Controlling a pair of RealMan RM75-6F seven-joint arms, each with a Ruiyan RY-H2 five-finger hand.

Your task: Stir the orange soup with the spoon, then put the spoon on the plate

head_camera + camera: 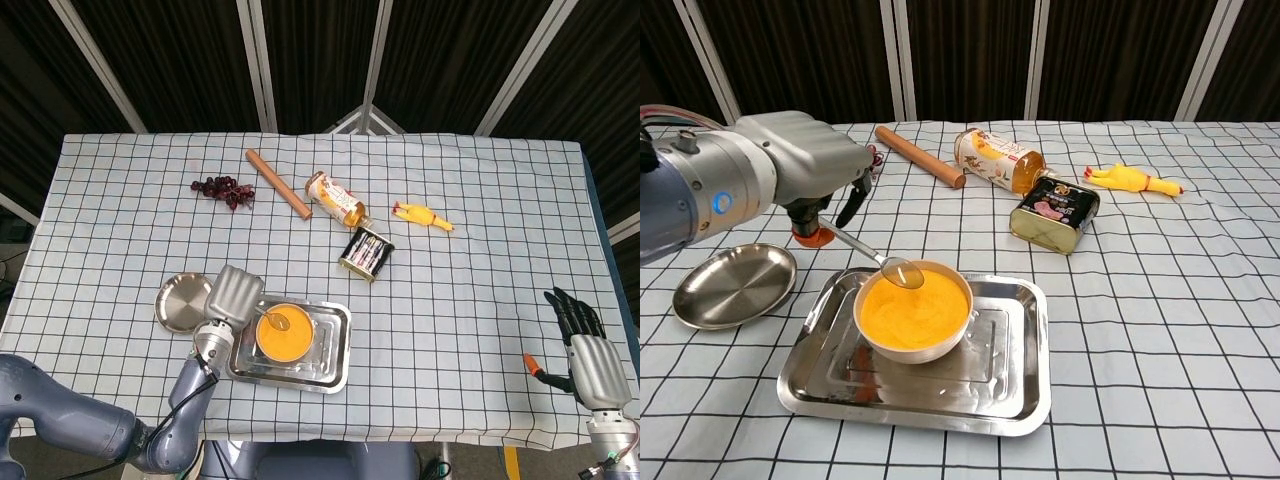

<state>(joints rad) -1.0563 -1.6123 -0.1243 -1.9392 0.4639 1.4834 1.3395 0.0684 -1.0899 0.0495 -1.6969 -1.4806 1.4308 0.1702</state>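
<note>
Orange soup (914, 312) in a white bowl (880, 343); silver tray (1020, 398) and plate (732, 286); white, black-checked cloth (1160, 330) covering the counter.

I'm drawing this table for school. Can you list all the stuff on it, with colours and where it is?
bowl of soup: one, orange, on the tray
tray: one, silver, near edge
plate: one, silver, left of tray
spoon: one, silver, over bowl rim
grapes: one bunch, dark red, far left
rolling pin: one, brown, beside grapes
bottle: one, amber, lying centre
tin: one, dark, beside bottle
toy chicken: one, yellow, right of the bottle
left hand: holds the spoon
right hand: over the table's near right corner, holds nothing
</note>
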